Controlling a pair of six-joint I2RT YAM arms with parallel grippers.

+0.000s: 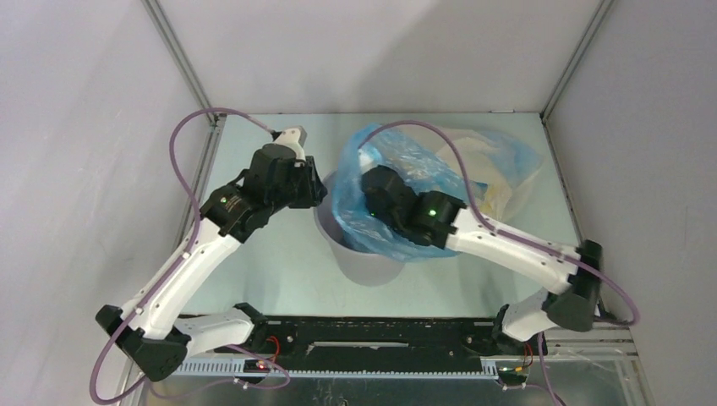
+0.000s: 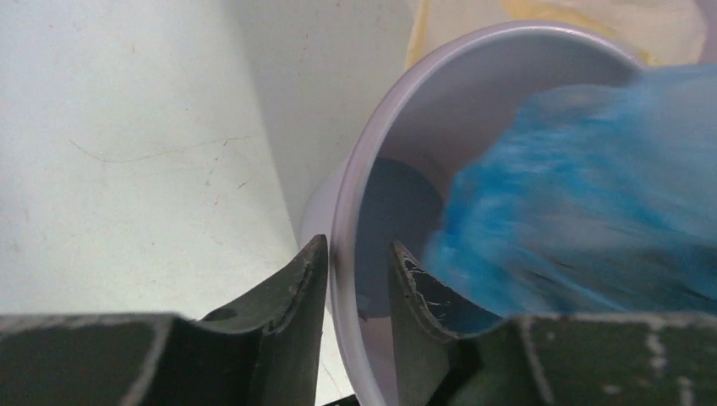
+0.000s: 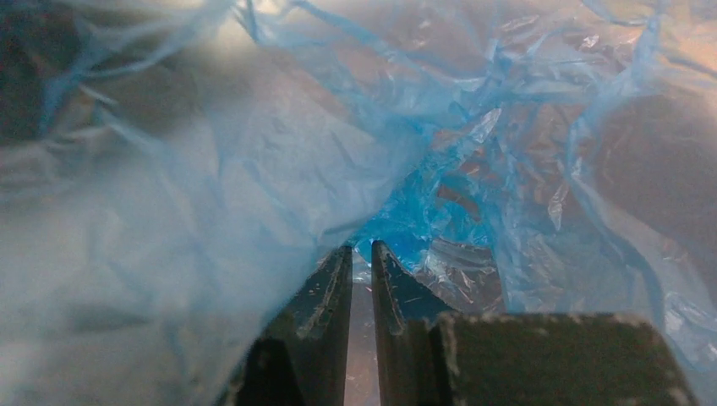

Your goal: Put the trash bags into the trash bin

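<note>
Left gripper (image 2: 355,245) jaws apart, astride bin (image 2: 507,32) rim, slack either side of wall. Right gripper (image 3: 362,247) nearly closed at blue bag (image 3: 397,228); grasp unclear. Blue bag drapes bin mouth, partly inside. Cream bags (image 1: 495,173) behind bin.

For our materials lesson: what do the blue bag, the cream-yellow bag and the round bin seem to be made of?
Blue trash bag: thin translucent plastic film, glossy and crinkled. Cream-yellow trash bag: likely the same film, creased. Trash bin: probably rigid moulded plastic, with smooth pale grey walls and a slight sheen.
</note>
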